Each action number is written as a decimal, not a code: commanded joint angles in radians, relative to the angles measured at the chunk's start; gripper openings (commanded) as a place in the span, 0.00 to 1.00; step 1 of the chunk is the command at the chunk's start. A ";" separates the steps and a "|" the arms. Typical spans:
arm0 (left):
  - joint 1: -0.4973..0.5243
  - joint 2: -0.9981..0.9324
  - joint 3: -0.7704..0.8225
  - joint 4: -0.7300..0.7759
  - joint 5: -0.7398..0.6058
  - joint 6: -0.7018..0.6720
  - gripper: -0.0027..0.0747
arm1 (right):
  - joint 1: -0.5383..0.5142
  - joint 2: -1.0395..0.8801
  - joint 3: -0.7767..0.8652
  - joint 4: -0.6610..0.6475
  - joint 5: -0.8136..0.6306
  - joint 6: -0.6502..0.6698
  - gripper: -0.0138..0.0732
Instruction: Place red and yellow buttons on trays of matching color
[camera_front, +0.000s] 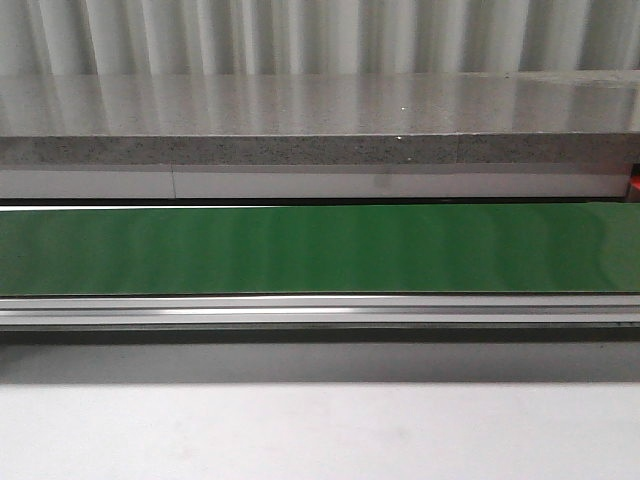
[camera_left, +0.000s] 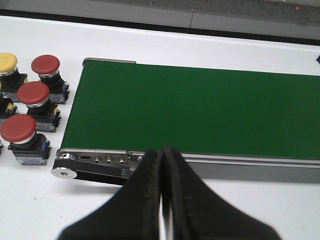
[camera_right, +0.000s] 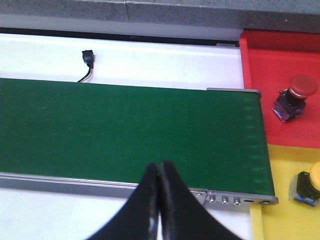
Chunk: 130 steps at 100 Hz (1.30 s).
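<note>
Left wrist view first: my left tool (camera_left: 162, 165) sits at the bottom centre of the frame with its two black fingers pressed together, nothing between them. Just past the tips runs the metal side rail of the green belt (camera_left: 200, 107), which fills the middle and right of the frame. At the belt's end roller, on the white tabletop (camera_left: 40, 210), I see a cluster of buttons at the left edge of the frame: one red button (camera_left: 45, 65) nearest the belt's far corner, a second red button (camera_left: 33, 93) below it in the frame, and a third red button (camera_left: 18, 127) lower still, all standing upright on their dark bases. A yellow button (camera_left: 7, 61) stands at the upper left, beside the first red one. Another base is cut off by the left edge, and I cannot tell its colour.

My right wrist view shows the right tool (camera_right: 159, 172) at the bottom centre, fingers closed against each other and holding nothing. The same belt stretches across the middle of that frame. Beyond its end, at the upper right, lies the red tray (camera_right: 260, 90) with a red-capped button (camera_right: 296, 96) standing upright in it. Below that in the frame, the yellow tray (camera_right: 280, 220) holds a yellow-capped button (camera_right: 309, 186) at the right edge. A small black connector (camera_right: 88, 56) with a wire rests on the tabletop at the upper left.

From the front view I see only the belt and a grey ledge (camera_front: 320, 120) behind it; neither tool appears.
</note>
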 joint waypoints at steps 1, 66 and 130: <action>-0.006 0.004 -0.026 -0.014 -0.072 -0.001 0.01 | 0.001 -0.003 -0.024 0.006 -0.051 -0.013 0.08; -0.006 0.004 -0.032 -0.014 -0.049 -0.002 0.86 | 0.001 -0.003 -0.024 0.006 -0.050 -0.013 0.08; 0.215 0.493 -0.301 0.190 0.003 -0.349 0.86 | 0.001 -0.003 -0.024 0.006 -0.050 -0.013 0.08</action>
